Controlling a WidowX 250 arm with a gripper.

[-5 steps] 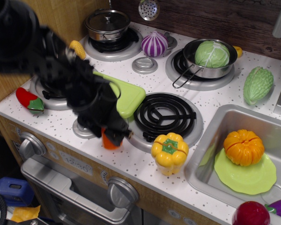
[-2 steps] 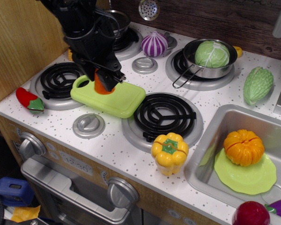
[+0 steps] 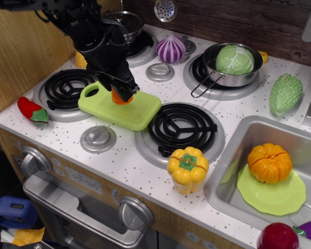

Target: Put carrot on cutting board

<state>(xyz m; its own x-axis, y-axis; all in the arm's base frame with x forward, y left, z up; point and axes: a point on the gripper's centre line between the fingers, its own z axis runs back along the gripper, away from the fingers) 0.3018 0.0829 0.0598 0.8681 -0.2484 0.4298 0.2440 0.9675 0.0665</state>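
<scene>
The small orange carrot (image 3: 117, 98) sits low on the lime-green cutting board (image 3: 140, 111), near its handle-hole end, mostly hidden by the fingers. The board lies flat between the front-left burner and the middle burner. My black gripper (image 3: 122, 92) comes down from the upper left and its fingers are closed around the carrot, their tips a little above the board's surface.
A red chili (image 3: 31, 110) lies at the left edge and a yellow pepper (image 3: 187, 168) at the front. An orange pumpkin (image 3: 270, 163) rests on a round green plate (image 3: 280, 199) in the sink. A pan with cabbage (image 3: 234, 59), an onion (image 3: 170, 49), a pot (image 3: 125, 23) and corn (image 3: 81, 60) are behind.
The arm carried the carrot from the counter's front edge up and back onto the cutting board, then lowered it a little further onto the board.
</scene>
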